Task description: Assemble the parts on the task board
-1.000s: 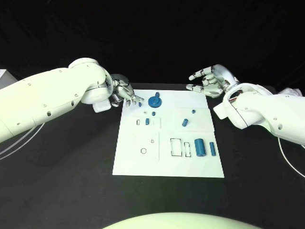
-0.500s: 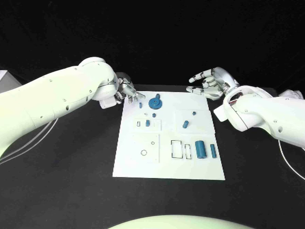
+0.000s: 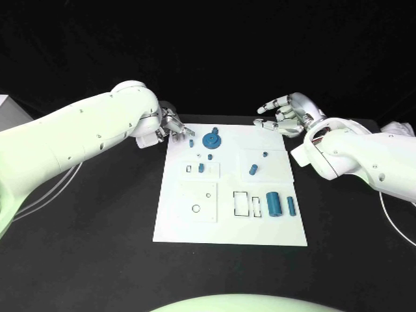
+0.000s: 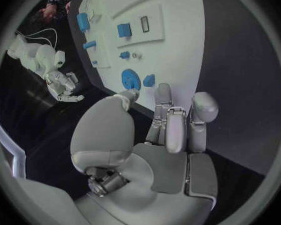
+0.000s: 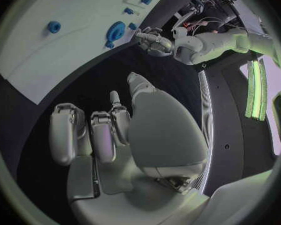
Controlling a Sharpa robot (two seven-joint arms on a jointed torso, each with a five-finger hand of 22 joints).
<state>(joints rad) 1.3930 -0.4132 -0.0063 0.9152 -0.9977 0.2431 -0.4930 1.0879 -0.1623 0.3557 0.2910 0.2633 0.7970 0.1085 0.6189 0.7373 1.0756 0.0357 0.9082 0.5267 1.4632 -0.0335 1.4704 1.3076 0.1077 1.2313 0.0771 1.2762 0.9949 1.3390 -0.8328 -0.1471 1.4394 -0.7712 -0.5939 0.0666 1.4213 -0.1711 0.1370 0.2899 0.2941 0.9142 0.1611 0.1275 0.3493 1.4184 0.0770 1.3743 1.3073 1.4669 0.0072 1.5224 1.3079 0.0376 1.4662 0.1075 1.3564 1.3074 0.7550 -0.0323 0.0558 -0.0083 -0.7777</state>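
Black table [image 3: 77, 247] spreads under everything; the white task board [image 3: 229, 221] lies at its middle, long side running away from the robot. Left arm [image 3: 58, 140] reaches in to the board's far left corner, and the left hand [image 3: 168, 127] sits there at the edge, fingers apart and loosely bent, nothing held; the left wrist view shows its fingertips [image 4: 162, 92] just inside the board's rim, close to the blue gear [image 4: 130, 78]. Right arm [image 3: 377, 162] ends off the board's far right corner, over bare table; the right hand [image 3: 285, 112] is spread and slightly curled, holding nothing. Parts on the board, by size: the blue gear [image 3: 212, 139] near the far edge, a fat blue cylinder [image 3: 273, 203] at the near right, a slimmer blue pin [image 3: 290, 205] just beside it, a short blue peg [image 3: 252, 169] mid-board, and a few small blue pegs [image 3: 201, 167] near the gear, too small to make out.
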